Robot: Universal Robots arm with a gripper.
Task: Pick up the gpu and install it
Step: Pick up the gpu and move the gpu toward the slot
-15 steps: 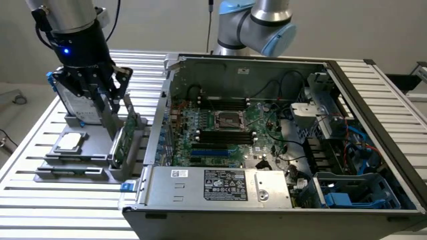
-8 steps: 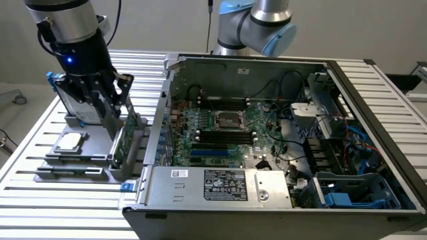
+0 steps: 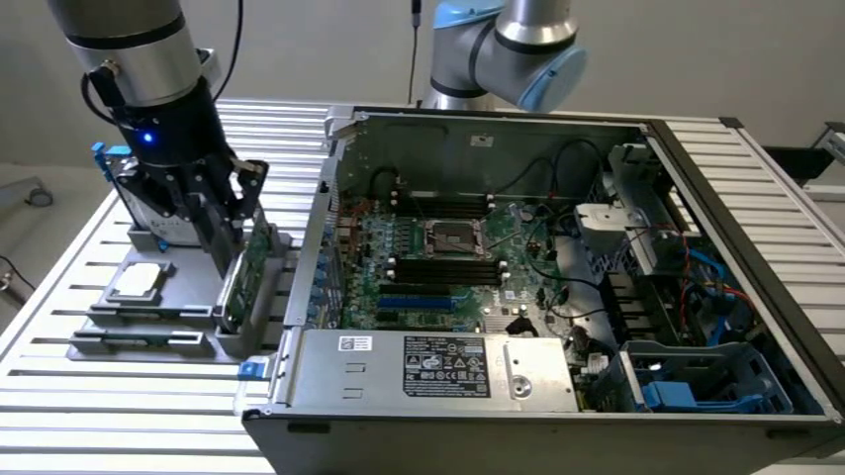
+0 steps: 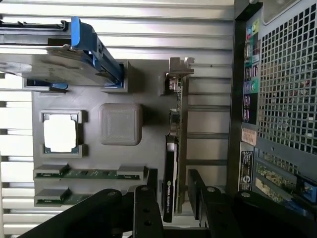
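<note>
The gpu stands on its long edge in a slot of the grey holder tray, at the exterior view's left of the open computer case. From the wrist view it appears edge-on as a thin green card with a black cooler and a silver bracket at its far end. My gripper hangs over it, open. Its black fingers stand one on each side of the card without touching it, and the gripper is centred over the cooler end.
The tray also holds a silver hard drive with blue frame, a square silver chip and two memory sticks. The open case shows the motherboard with blue slots.
</note>
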